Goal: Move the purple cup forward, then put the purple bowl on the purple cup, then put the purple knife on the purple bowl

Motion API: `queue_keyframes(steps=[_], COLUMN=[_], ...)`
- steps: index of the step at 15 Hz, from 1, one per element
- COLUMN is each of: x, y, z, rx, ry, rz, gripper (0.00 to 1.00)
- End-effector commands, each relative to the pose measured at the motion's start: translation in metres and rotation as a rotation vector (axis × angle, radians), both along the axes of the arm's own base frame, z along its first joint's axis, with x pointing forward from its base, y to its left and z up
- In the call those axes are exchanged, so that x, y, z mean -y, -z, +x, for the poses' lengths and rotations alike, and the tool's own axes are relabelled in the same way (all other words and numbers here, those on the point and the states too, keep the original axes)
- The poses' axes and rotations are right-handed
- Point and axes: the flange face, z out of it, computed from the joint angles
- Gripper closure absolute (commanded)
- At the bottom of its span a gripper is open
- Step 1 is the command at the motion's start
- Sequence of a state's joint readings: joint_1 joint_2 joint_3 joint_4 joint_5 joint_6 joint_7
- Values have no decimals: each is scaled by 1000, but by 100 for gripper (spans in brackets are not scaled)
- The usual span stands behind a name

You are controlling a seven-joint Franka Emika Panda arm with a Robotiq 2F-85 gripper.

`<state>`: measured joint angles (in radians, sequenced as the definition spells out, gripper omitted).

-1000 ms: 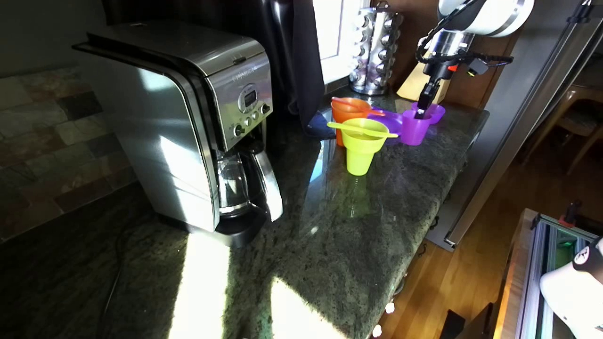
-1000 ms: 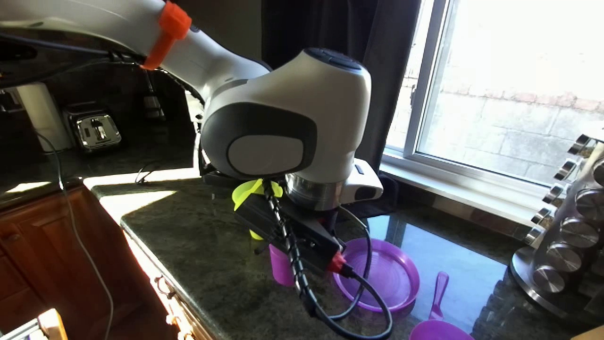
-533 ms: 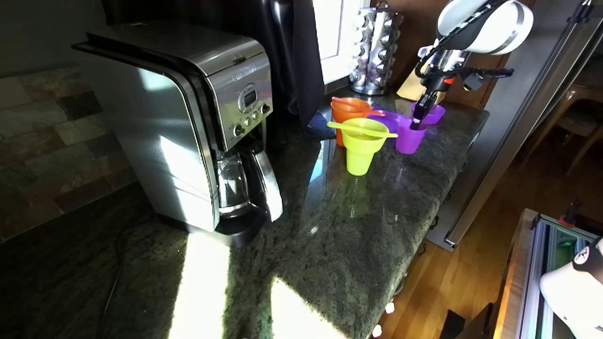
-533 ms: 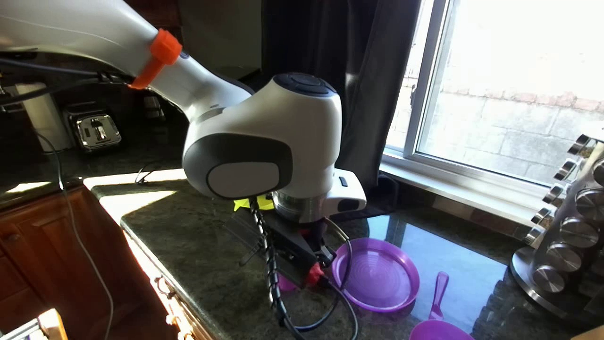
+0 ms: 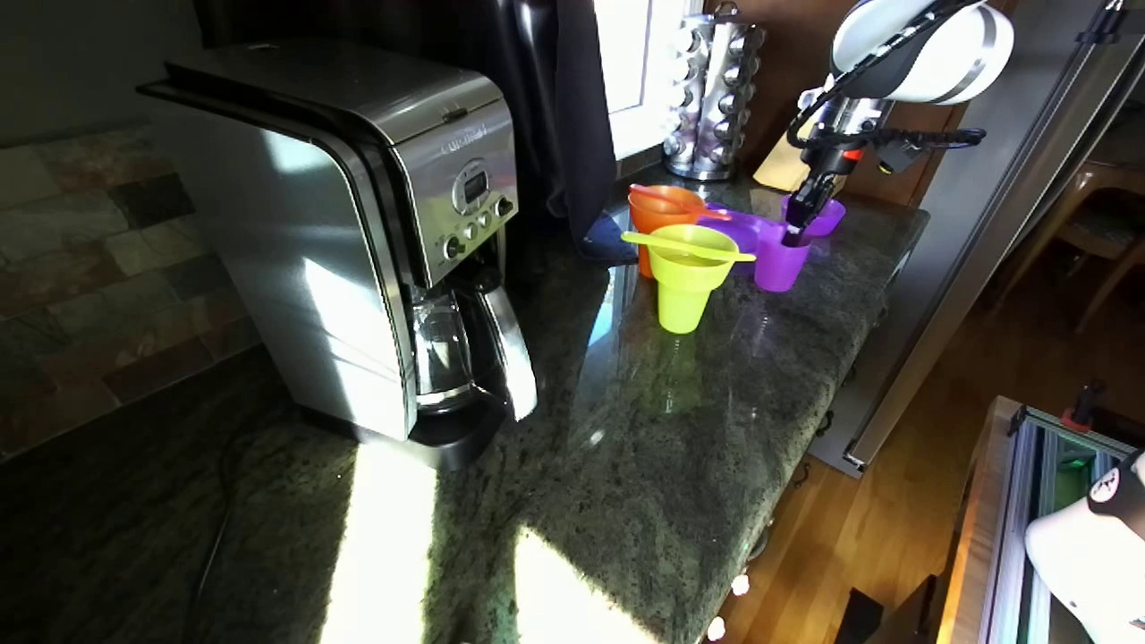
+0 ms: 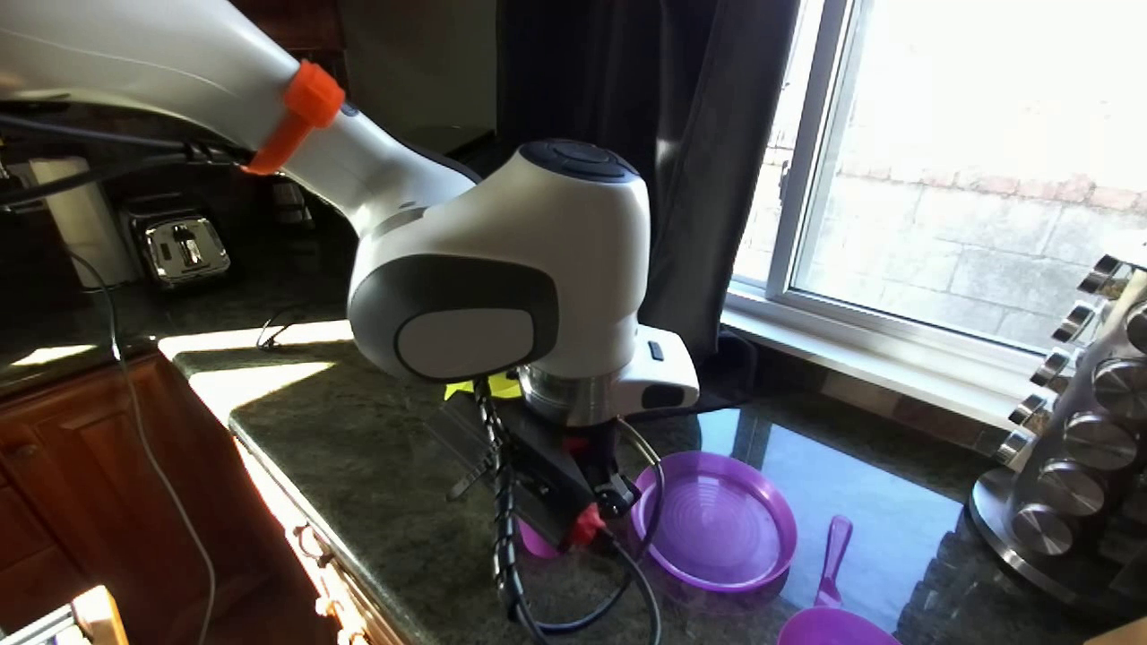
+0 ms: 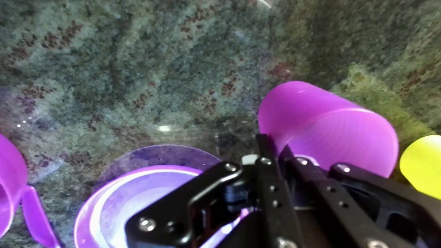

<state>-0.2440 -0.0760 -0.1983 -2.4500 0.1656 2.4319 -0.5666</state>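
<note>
The black two-fingered end effector [image 7: 274,144] is clenched on the wall of the small tapered purple plastic cup [image 7: 329,129], one finger inside and one outside. In an exterior view the cup is upright, toward the far right of the dark mottled stone worktop [image 5: 662,465]; I cannot tell whether its base rests there. In the wrist view a low-rimmed round purple plastic plate [image 7: 120,203] lies left of the cup, and farther left are the round purple plastic bowl [image 7: 10,182], cut off at the edge, and just beside it a slim purple plastic utensil [image 7: 38,220] whose kind I cannot tell. In an exterior view, left of the purple cup and nearer, a yellow-green plastic bowl [image 5: 693,273] sits on a yellow-green plastic cup [image 5: 682,310], a yellow-green plastic utensil [image 5: 689,248] across its rim; behind it stands an orange plastic bowl [image 5: 657,217].
</note>
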Motion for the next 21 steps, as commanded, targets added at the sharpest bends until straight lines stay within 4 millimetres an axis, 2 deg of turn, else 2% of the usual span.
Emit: queue_keyframes(steps=[1, 7, 13, 14, 15, 17, 21], x=[14, 24, 22, 22, 22, 21, 28], y=[1, 11, 23, 21, 20, 17, 7], z=[-12, -11, -7, -6, -7, -6, -5], rx=[11, -15, -47, -39, -23, -4, 16], ry=[60, 92, 106, 110, 110, 114, 187], rz=[-35, -55, -71, -69, -65, -41, 24], gripper=[99, 99, 99, 87, 69, 56, 26])
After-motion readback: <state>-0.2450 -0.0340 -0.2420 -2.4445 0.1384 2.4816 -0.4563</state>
